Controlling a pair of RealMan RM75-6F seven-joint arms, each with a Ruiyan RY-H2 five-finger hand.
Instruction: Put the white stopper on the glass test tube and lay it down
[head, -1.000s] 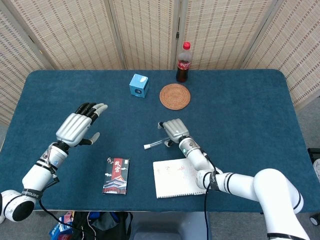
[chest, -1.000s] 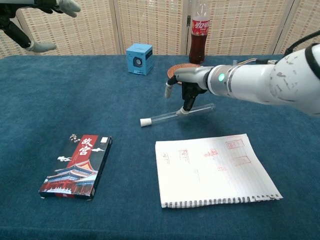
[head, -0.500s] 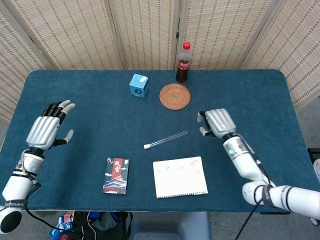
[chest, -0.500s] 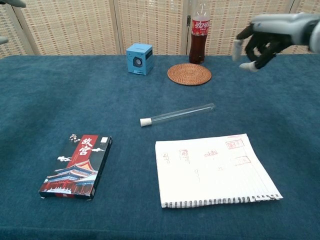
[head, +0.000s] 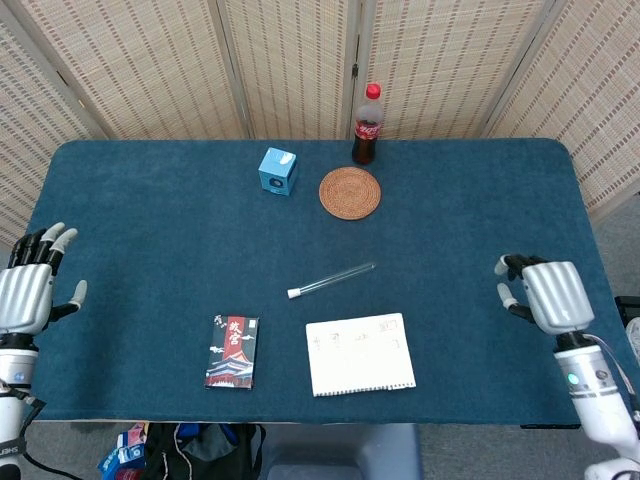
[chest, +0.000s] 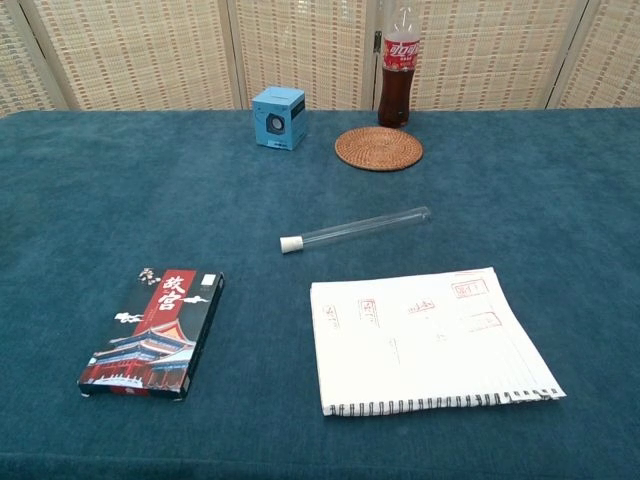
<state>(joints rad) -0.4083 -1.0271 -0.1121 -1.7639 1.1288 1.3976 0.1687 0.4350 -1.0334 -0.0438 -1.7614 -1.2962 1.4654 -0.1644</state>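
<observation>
Both hands are pulling back to the outer edges of the head view, the right hand (head: 548, 294) leaving the tube.
The clear glass test tube (head: 331, 279) with its white stopper (head: 293, 293) is lying mid-frame on the blue cloth surface (head: 150, 200), above a white spiral notebook (head: 360, 353). The left hand (head: 28, 290) is showing fingers spread wide, empty; the right hand's fingers are curling loosely, holding nothing.
</observation>
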